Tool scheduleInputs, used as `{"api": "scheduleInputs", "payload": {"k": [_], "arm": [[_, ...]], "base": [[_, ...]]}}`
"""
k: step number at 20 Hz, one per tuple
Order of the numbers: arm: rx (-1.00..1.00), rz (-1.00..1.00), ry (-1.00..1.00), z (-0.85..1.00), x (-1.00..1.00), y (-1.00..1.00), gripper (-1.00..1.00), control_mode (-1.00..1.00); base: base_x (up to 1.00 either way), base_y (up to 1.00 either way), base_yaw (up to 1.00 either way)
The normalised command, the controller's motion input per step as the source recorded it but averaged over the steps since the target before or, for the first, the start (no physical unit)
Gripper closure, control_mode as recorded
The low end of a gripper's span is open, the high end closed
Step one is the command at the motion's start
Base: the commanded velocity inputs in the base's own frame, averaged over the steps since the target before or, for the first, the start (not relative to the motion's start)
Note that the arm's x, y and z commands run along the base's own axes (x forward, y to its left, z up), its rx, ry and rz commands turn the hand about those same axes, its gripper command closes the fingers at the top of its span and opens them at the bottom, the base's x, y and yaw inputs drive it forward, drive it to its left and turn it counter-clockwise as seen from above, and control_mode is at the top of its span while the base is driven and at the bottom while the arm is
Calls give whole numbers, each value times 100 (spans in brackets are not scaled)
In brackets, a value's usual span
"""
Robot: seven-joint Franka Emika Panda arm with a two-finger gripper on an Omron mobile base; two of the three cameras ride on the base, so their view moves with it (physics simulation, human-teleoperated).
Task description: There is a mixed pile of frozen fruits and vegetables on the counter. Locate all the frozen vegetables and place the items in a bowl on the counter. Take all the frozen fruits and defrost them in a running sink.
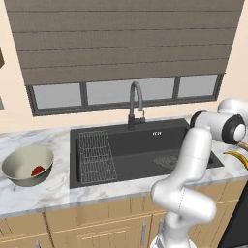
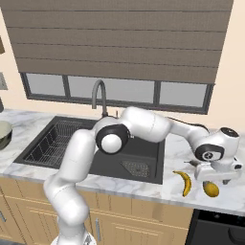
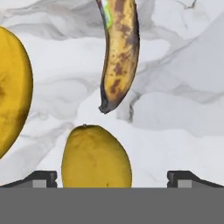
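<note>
White marble counter [image 2: 143, 189] at lower right: the gripper [image 3: 111, 177], jaws spread wide and empty, hangs over the yellow-orange fruit [image 3: 96, 158], a spotted banana [image 3: 118, 52] just above.

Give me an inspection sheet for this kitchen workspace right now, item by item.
Surface: white marble counter around a black sink.
Job's things: red piece in the bowl; banana and yellow-orange piece on the counter right of the sink.
Clutter: nothing seen.
Grippers: gripper open, above the yellow-orange piece, holding nothing.
Cables: nothing seen.
Surroundings: tap, wire rack, window with blind.
</note>
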Motion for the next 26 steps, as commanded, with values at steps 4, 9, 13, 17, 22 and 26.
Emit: {"api": "scheduleInputs", "payload": {"k": [4,9,13,17,22,26], "arm": [[0,0,7,-36,0,5,-100,-100],[5,0,7,-48,0,6,-100,-100],[7,-2,2,-37,0,5,100,-100],[7,-2,-2,-27,1,16,100,-100],[-7,0,-2,31,-22,18,100,-100],[-13,0,-2,73,-31,22,100,-100]], "base": [[0,0,0],[0,0,0],[0,0,0],[0,0,0],[0,0,0],[0,0,0]]}}
